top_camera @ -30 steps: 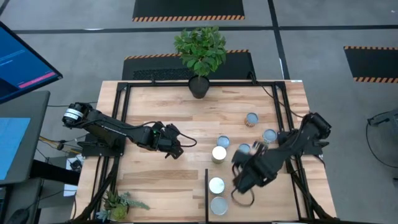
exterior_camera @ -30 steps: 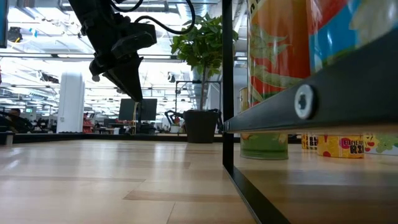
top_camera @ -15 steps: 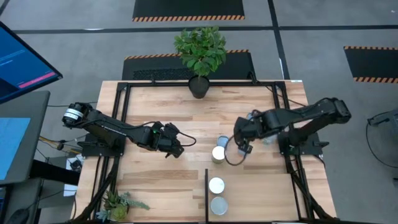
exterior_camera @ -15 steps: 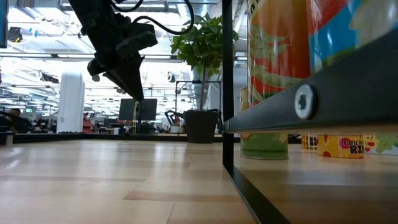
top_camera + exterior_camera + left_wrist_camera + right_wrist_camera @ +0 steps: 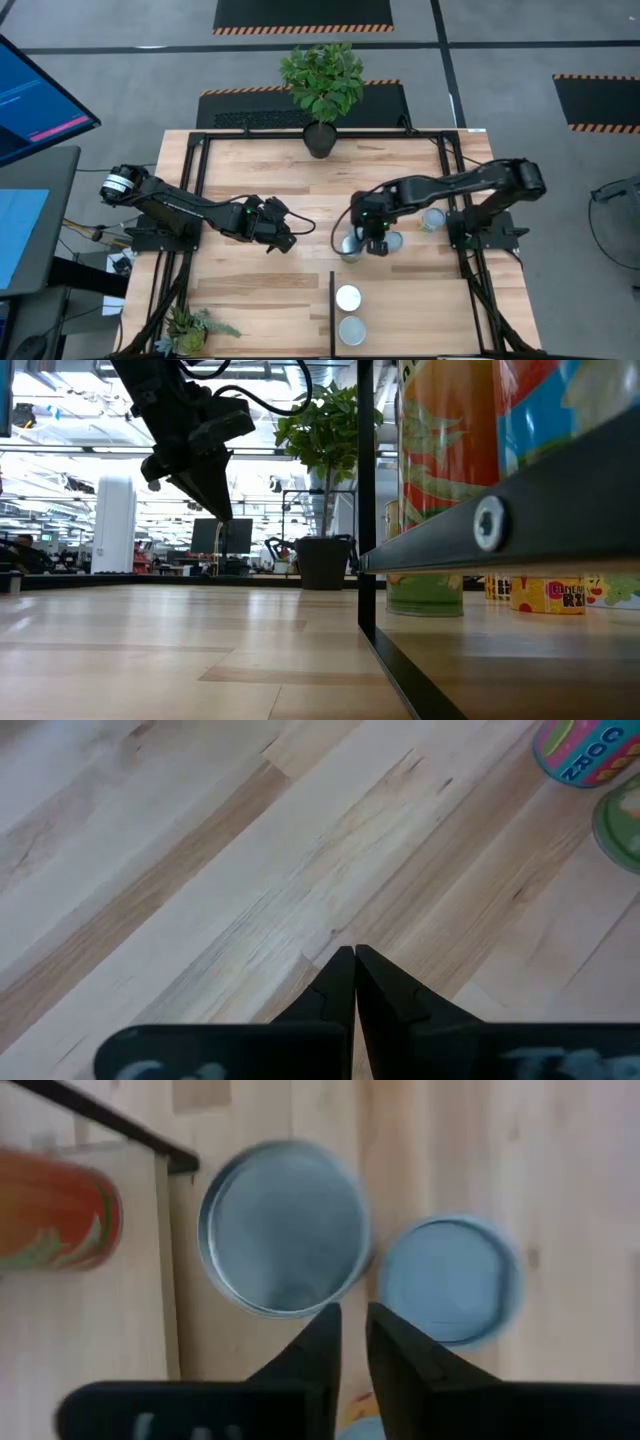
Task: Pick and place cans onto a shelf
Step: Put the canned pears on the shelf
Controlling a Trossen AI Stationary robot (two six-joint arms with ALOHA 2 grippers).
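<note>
On the wooden tabletop, two cans lie below the slightly parted right gripper, beside the shelf; one should be centred before closing.

Both robot arms are dark, almost black, made of long thin parts joined by round, chunky joints. The left arm has a shiny silver-and-white round cap at its far end by the table's left edge, and thin black cables loop out near its gripper. Each gripper, like the left gripper, ends in two flat black fingers that narrow to pointed tips.
</note>
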